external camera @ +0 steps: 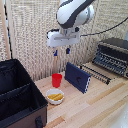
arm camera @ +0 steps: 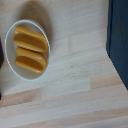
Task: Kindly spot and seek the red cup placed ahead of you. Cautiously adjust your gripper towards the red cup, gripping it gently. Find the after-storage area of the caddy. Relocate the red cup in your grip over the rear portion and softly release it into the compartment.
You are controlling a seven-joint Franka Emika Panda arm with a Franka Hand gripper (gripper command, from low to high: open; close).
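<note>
Red cup [external camera: 57, 80] sits upright on the table [external camera: 100, 107]; our gripper [external camera: 61, 52] hangs above it, jaws spread, empty.

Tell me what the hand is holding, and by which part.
Nothing. The hand hangs open above the table, well over the red cup, which stands untouched beside the white bowl.

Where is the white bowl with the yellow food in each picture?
Exterior view: the white bowl sits on the wooden table, just in front of the red cup and beside the caddy.
Wrist view: the white bowl lies on the table, holding two yellow pieces.
Shared landmark: the dark blue box, seen at the edge of the wrist view.
</note>
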